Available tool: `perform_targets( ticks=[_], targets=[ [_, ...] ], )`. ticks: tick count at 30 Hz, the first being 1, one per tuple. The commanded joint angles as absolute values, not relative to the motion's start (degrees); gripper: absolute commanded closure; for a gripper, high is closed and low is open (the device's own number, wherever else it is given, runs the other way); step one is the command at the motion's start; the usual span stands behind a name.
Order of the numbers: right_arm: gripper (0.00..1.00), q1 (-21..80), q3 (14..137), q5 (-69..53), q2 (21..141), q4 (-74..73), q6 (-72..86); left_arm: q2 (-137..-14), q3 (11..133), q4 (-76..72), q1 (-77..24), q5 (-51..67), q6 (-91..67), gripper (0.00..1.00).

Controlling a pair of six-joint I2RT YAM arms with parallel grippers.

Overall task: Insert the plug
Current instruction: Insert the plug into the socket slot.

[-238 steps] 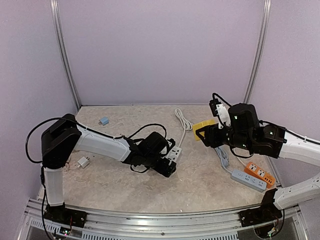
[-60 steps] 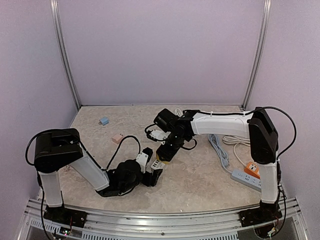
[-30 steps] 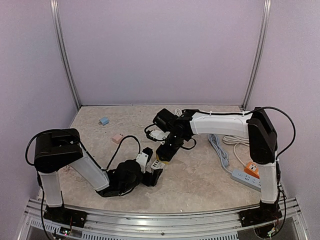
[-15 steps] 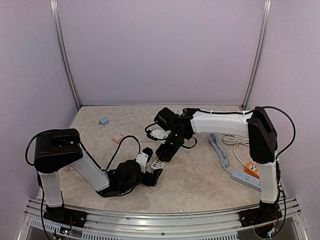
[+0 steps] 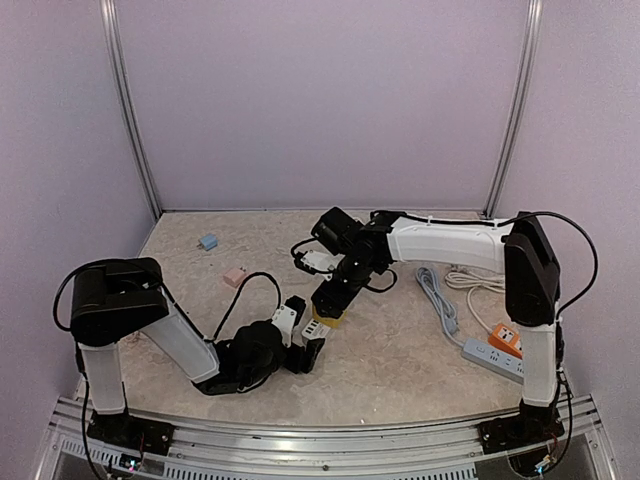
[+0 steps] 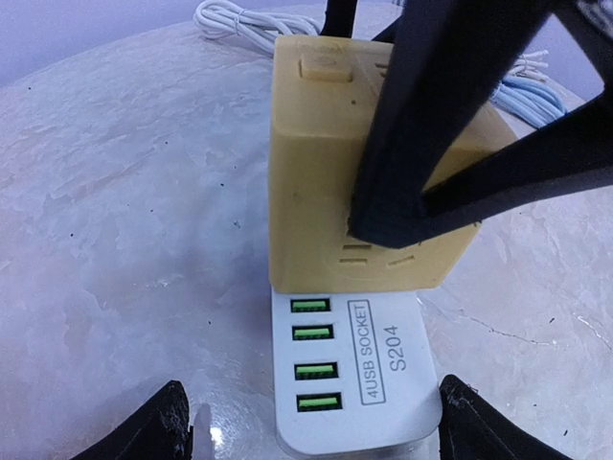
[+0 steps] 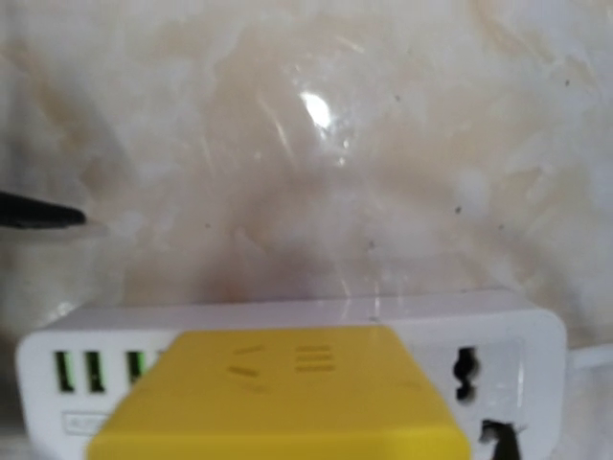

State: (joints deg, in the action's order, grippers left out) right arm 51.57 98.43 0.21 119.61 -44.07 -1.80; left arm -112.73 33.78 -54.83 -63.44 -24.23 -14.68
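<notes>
The yellow cube plug (image 6: pixel 326 172) sits seated on the white USB socket strip (image 6: pixel 359 379), which lies flat on the table. In the top view the plug (image 5: pixel 330 318) and strip (image 5: pixel 314 329) are at the table's middle. My right gripper (image 5: pixel 331 297) hovers just over the plug, open. One black finger (image 6: pixel 431 115) crosses the plug's near top edge and the other shows behind the plug. My left gripper (image 6: pixel 321 426) lies low at the strip's near end, open. Its fingertips (image 6: pixel 172 422) stand either side of the strip without gripping it.
A blue adapter (image 5: pixel 208 241) and a pink one (image 5: pixel 236 276) lie at the back left. On the right are a pale blue cable (image 5: pixel 437 295), a white cable coil (image 5: pixel 465 280), and a grey power strip (image 5: pixel 497 360) beside an orange one (image 5: pixel 505 342).
My right gripper has come down and to the left with the yellow plug and opened off it. The plug is now on the strip. The left arm has moved a little.
</notes>
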Motion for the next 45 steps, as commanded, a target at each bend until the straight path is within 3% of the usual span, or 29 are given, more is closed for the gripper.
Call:
perform_targets(
  ticks=[1, 7, 13, 18, 32, 45],
  targets=[
    [0.23, 51.0, 99.1, -1.9, 116.6, -43.3, -1.1, -113.7, 33.1, -55.7, -64.0, -24.7, -13.8, 0.16],
    [0.33, 50.9, 98.6, -2.3, 117.1, -43.6, -0.7, -113.8, 33.1, -55.7, -63.9, -24.8, -13.8, 0.16],
    [0.54, 50.9, 97.2, -3.1, 118.2, -43.5, -0.3, -113.9, 33.2, -55.8, -64.0, -25.0, -13.8, 0.16],
    [0.61, 51.0, 94.6, -3.7, 118.2, -42.7, -0.6, -113.9, 33.2, -55.7, -64.0, -25.1, -13.8, 0.16],
    [0.69, 53.0, 86.1, -1.0, 119.7, -39.8, -1.4, -113.9, 33.4, -55.4, -64.1, -25.4, -13.8, 0.16],
    [0.71, 53.9, 86.5, -0.4, 122.8, -40.0, -1.6, -113.8, 33.8, -54.8, -64.0, -26.1, -13.8, 0.15]
  ],
)
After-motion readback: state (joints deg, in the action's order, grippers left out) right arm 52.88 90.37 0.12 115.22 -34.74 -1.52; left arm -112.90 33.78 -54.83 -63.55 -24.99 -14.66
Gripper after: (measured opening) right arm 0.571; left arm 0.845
